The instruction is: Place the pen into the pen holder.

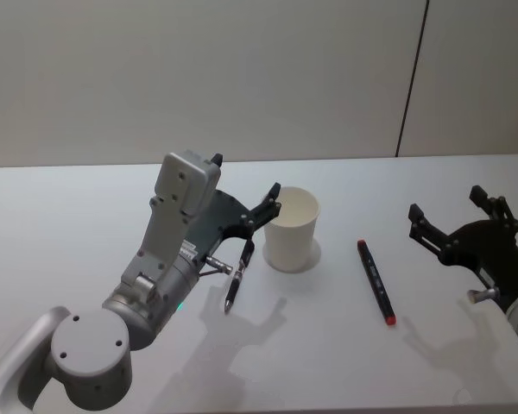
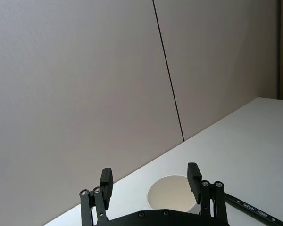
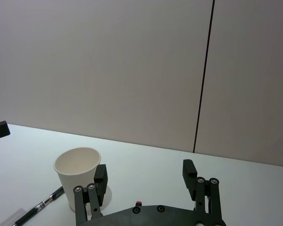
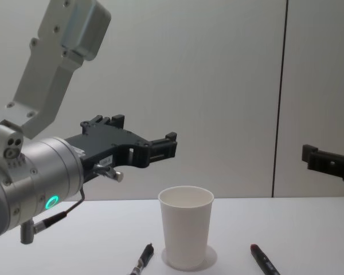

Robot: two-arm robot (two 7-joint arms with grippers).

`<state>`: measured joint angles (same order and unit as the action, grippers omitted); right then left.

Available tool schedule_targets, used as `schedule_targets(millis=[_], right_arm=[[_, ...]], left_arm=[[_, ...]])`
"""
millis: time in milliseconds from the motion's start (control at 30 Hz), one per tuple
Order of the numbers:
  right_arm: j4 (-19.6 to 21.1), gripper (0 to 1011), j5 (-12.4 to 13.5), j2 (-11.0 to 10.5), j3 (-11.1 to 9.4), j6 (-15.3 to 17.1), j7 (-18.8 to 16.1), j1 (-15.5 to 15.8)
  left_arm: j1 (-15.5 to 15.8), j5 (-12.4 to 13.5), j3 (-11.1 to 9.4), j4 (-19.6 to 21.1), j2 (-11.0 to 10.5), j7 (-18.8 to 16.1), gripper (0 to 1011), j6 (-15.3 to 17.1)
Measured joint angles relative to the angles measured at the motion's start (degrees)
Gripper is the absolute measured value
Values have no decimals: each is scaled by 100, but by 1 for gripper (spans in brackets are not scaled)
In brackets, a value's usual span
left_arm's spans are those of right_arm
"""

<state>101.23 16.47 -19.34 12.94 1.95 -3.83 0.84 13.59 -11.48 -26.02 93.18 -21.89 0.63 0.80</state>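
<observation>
1. While the left gripper [image 2: 150,173] hangs in the air over the bench [image 1: 69,216], just left of the paper cup [image 1: 291,228], its jaws are spread and grip nothing.
2. The cup stands upright near the middle of the bench, mouth up.
3. The black pen [image 1: 239,276] lies flat on the bench just left of the cup, below the left gripper, one end pointing toward the near edge.
4. A red-tipped marker [image 1: 375,280] lies flat to the cup's right, apart from it.
5. The right gripper [image 1: 445,201] hovers near the bench's right edge, jaws spread and empty.
</observation>
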Motion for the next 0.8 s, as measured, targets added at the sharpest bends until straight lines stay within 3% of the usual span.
schedule_targets(millis=[800], right_arm=[[0, 1002, -3, 4, 0, 0, 0, -2]], left_arm=[[0, 0, 0, 0, 0, 0, 1002, 0]])
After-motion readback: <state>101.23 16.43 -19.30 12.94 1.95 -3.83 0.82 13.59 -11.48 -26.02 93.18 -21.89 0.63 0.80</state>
